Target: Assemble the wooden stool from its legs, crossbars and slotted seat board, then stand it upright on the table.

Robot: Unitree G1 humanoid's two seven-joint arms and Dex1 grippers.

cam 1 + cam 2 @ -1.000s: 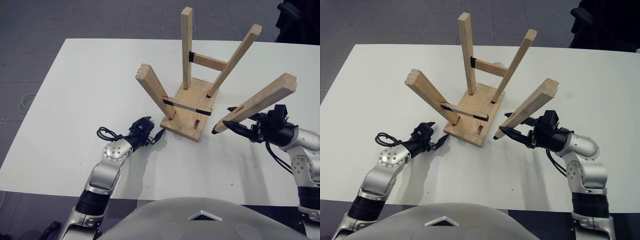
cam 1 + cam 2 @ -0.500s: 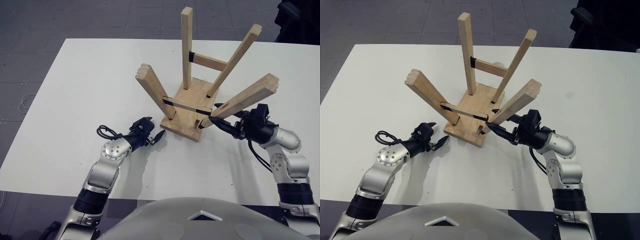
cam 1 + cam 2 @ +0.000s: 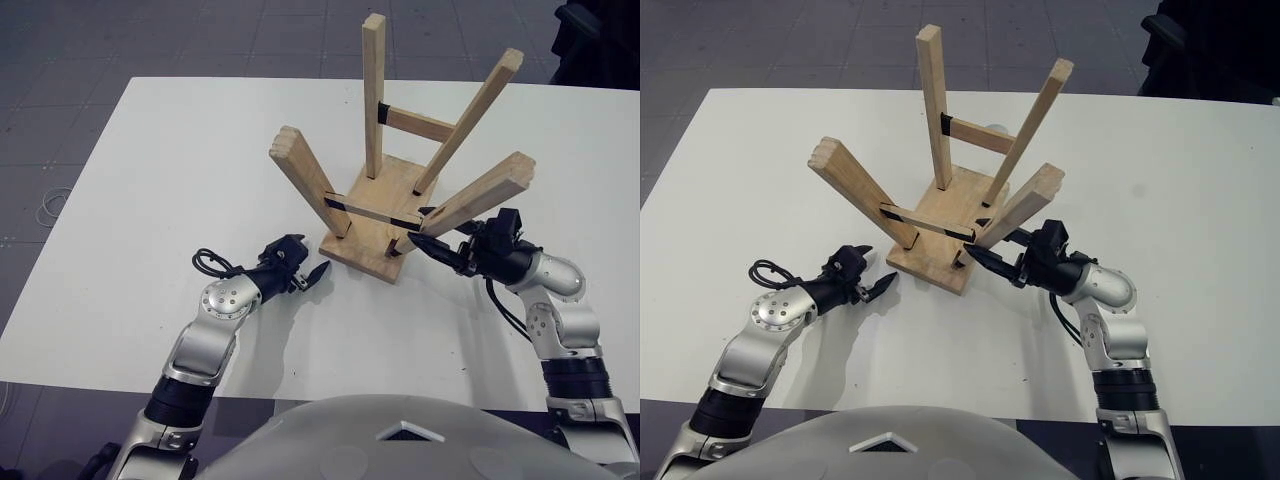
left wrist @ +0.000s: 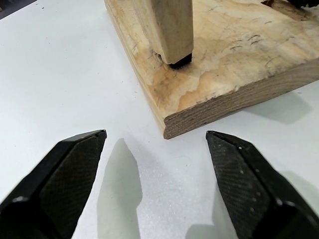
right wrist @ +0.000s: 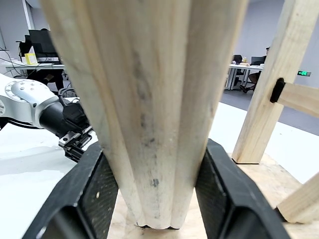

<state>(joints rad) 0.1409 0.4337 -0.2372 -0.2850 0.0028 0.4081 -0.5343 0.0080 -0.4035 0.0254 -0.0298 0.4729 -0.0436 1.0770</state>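
Seat board [image 3: 368, 245] lies flat on the white bench [image 3: 150, 180], underside up, a little right of centre. Three legs stand in it. The near-left leg [image 3: 310, 180] leans out toward the robot's left. The far leg [image 3: 373, 90] is close to upright. The far-right leg [image 3: 470, 115] leans out to the right. The far crossbar [image 3: 418, 123] joins the far leg and the far-right leg partway up, with a dark mark at its far-leg end. The near crossbar [image 3: 375, 212] runs low from the near-left leg toward the board's near right corner. Right hand [image 3: 435, 232] is clenched around the fourth leg [image 3: 475, 198] near its lower end; in the right wrist view the leg [image 5: 149, 99] sits tight between the two dark pads [image 5: 94, 199]. This leg slants up and to the right, and its lower end meets the board at the near right corner, beside the end of the near crossbar. Whether it is seated in its slot: cannot tell. Left hand [image 3: 312, 275] is released and carries nothing, low over the bench just off the board's near left corner, not touching it. In the left wrist view its fingers [image 4: 55, 184] are spread apart, with the board corner [image 4: 199, 107] showing between them and the foot of the near-left leg [image 4: 169, 25] in its slot beyond.
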